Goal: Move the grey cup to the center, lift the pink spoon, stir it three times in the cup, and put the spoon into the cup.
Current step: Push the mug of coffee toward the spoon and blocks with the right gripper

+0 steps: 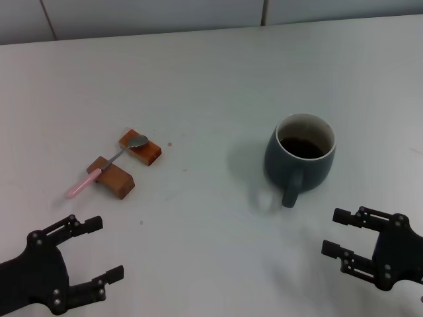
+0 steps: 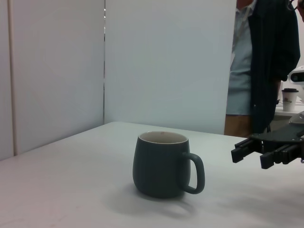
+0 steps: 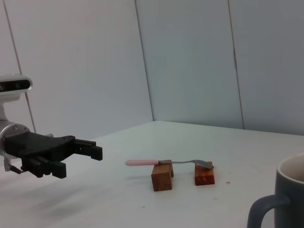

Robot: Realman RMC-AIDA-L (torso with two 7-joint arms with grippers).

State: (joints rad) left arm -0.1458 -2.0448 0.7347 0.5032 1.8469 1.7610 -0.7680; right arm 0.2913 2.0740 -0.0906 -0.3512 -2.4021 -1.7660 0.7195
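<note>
A white tabletop (image 1: 211, 79) is seen from above, with a pale panelled wall behind it. The grey cup (image 1: 301, 157) stands upright on the tabletop toward the robot's right side, nearer the robot than the far edge. Dark liquid is seen inside its pale inner rim, and its thick handle is turned toward the robot. In the left wrist view the same cup (image 2: 161, 164) is shown from the side, resting flat, with the handle pointing toward the right gripper (image 2: 270, 149).

The pink spoon (image 1: 106, 165) is laid across two brown wooden blocks (image 1: 125, 165) on the robot's left side, well apart from the cup. Its silver bowl is rested on the farther block (image 1: 141, 146) and its pink handle is carried over the nearer block (image 1: 111, 177), with the handle end jutting out past that block. In the right wrist view the spoon (image 3: 168, 162) is seen bridged across both blocks, raised off the tabletop.

The left gripper (image 1: 99, 254) is held low at the near left, near the blocks but touching nothing, its fingers spread apart and empty. The right gripper (image 1: 338, 232) is held at the near right, just short of the cup's handle and not touching it; its fingers are likewise spread apart and empty.

A standing person in a dark jacket (image 2: 263, 61) is partly visible beyond the tabletop in the left wrist view.
</note>
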